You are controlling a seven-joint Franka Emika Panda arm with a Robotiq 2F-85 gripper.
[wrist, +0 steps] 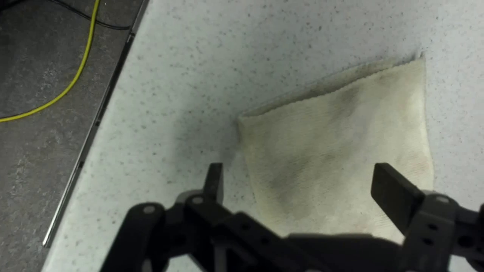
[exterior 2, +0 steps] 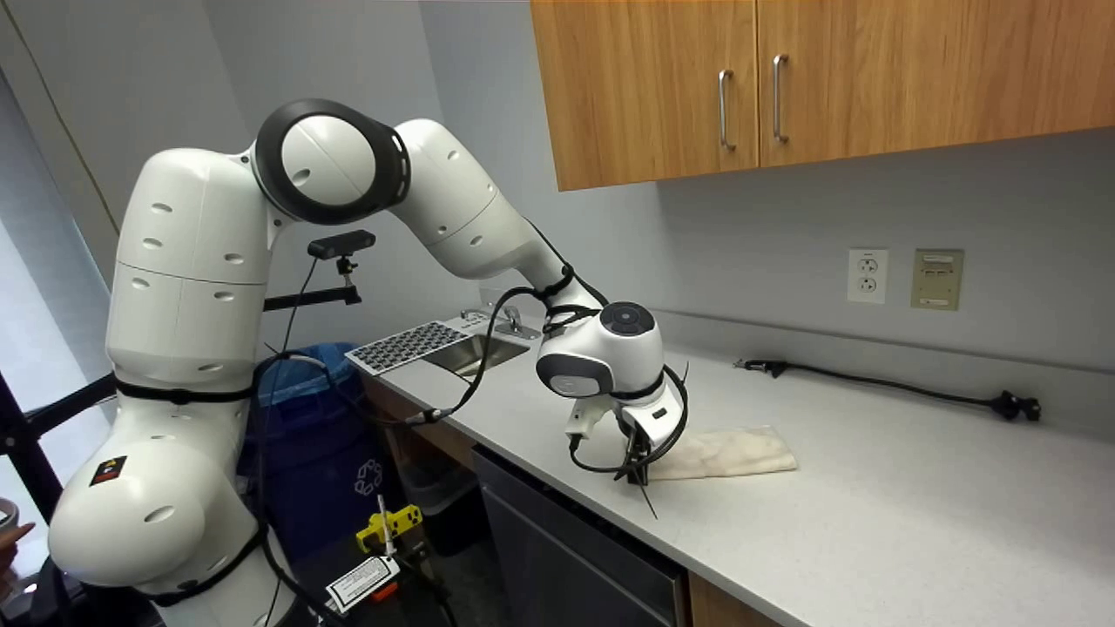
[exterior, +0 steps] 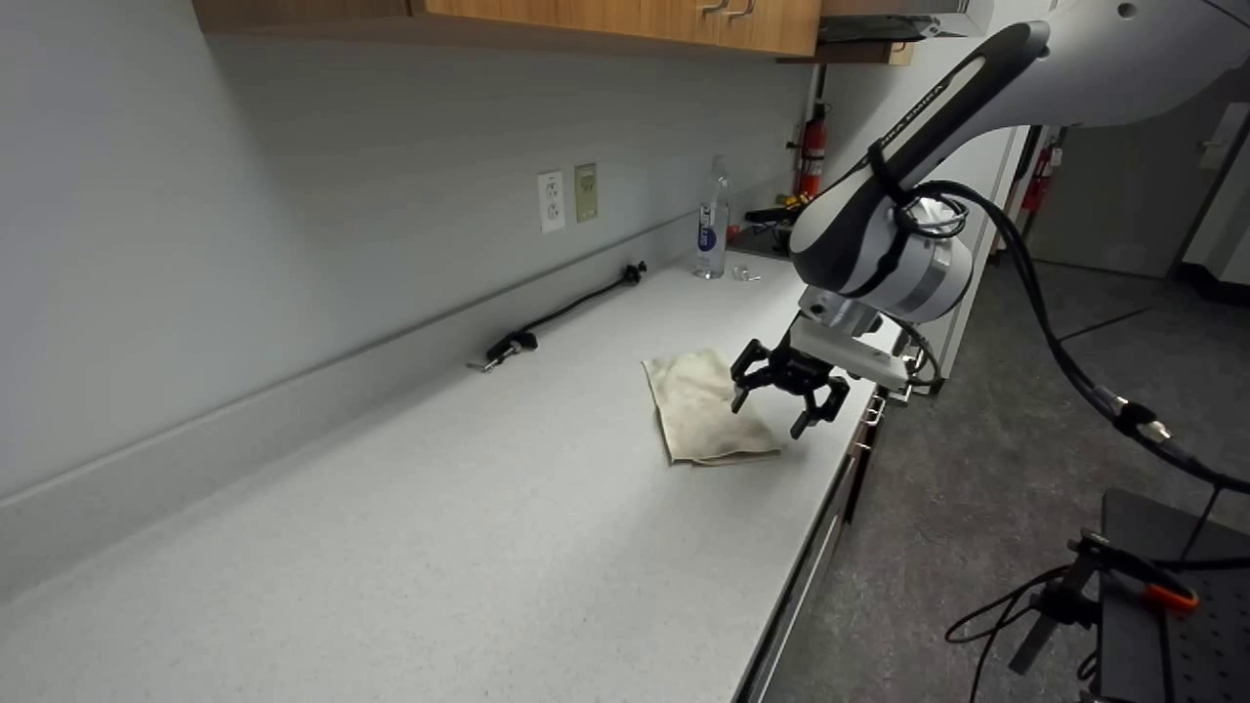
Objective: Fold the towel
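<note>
Running along the wall (exterior: 391, 195) in an exterior view, a cord (exterior: 571, 307) is seen leftmost on the counter (exterior: 410, 547); next, a towel (exterior: 695, 400) is laid in layers, a bottle (exterior: 713, 229) is stood beyond it, and rightmost the gripper (exterior: 769, 414) is held above one towel edge, fingers (wrist: 395, 196) spread wide apart.

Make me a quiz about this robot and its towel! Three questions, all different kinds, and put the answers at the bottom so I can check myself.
1. True or false: the end effector is open and not gripping the towel.

2. Which of these stands upright on the countertop?
A: a teapot
B: a water bottle
C: a table lamp

3. Fill the gap with a number: the white wall outlet has ____ sockets.

Key: 1 true; 2 B; 3 two.
</note>
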